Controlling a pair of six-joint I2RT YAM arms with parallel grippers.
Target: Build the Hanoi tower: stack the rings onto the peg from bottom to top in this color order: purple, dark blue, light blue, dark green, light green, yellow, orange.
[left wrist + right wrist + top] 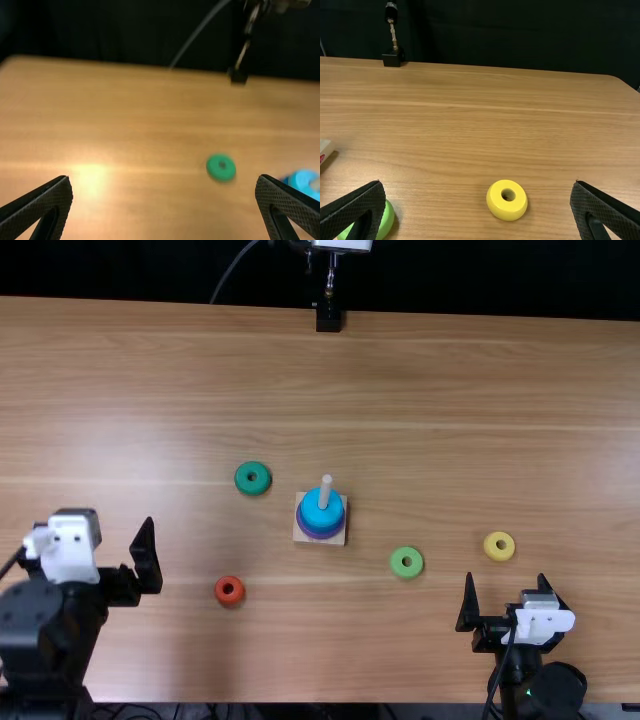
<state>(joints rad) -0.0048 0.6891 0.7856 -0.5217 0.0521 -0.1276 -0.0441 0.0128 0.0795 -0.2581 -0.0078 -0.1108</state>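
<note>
Taking the peg [326, 487] as the clock's centre and the far side as twelve, I see the light blue ring [313, 503] over the purple ring [318, 535], with a sliver of dark blue ring [284, 179] showing too. So dark green [242, 480] should be next, lying flat on the worktop [400, 370] at ten o'clock.

It looks light and stiff, hardly fragile, but its smooth, rounded wall might slip — I'd pinch low across the outer sides, leaving the hole free for the peg.

The left hand [163, 177], out towards eight o'clock, looks the one for it: fingers spread wide, nothing between them, touching nothing. The right hand [506, 578], around four o'clock, is likewise wide apart and empty.

Orange [221, 593] sits at eight o'clock, light green [398, 561] at four — and yellow [491, 547] farther out, between three and four.
</note>
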